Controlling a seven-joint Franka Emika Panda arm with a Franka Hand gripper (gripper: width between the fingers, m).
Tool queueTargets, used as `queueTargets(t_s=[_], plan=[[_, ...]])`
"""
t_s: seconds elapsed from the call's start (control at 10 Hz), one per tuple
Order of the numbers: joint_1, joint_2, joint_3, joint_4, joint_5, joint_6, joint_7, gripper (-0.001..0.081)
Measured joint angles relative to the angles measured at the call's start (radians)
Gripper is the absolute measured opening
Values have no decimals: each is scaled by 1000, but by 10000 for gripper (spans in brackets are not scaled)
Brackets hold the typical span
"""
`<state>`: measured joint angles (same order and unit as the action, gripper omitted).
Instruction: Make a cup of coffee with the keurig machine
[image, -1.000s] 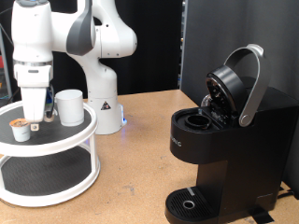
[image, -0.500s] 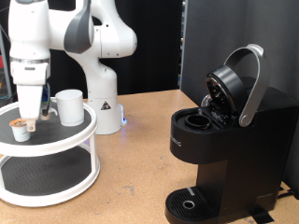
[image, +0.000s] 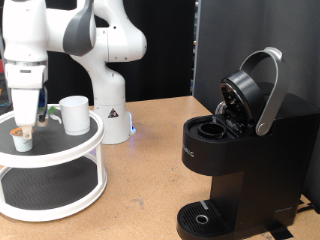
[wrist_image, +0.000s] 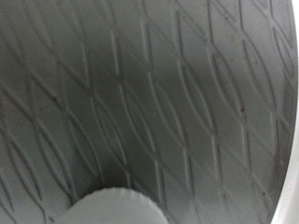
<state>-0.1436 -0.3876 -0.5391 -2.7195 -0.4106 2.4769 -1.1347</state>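
The white cup (image: 74, 113) stands on the top tier of a round white two-tier stand (image: 62, 152) at the exterior view's left. A tiny white pod with a brown top (image: 20, 138) sits on the same tier, left of the cup. My gripper (image: 24, 124) hangs just above the pod, fingers pointing down. The black keurig machine (image: 235, 160) stands at the right with its silver-handled lid (image: 262, 90) raised and the pod chamber open. In the wrist view only the dark patterned mat (wrist_image: 140, 93) and a white rounded edge (wrist_image: 112, 205) show; no fingers show there.
The arm's white base (image: 112, 115) stands behind the stand. The stand's lower tier (image: 45, 190) has a dark mat. The machine's round drip tray (image: 205, 218) is at the bottom. Wooden table surface (image: 140, 190) lies between stand and machine.
My gripper has barely moved and still sits over the pod. The cup, the pod and the machine have not moved.
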Motion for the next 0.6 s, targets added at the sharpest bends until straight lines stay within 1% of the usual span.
queueTargets(t_s=[0.3, 0.6], plan=[[-17, 6, -11, -9, -30, 42, -1, 808], [-38, 36, -11, -18, -55, 93, 7, 808]])
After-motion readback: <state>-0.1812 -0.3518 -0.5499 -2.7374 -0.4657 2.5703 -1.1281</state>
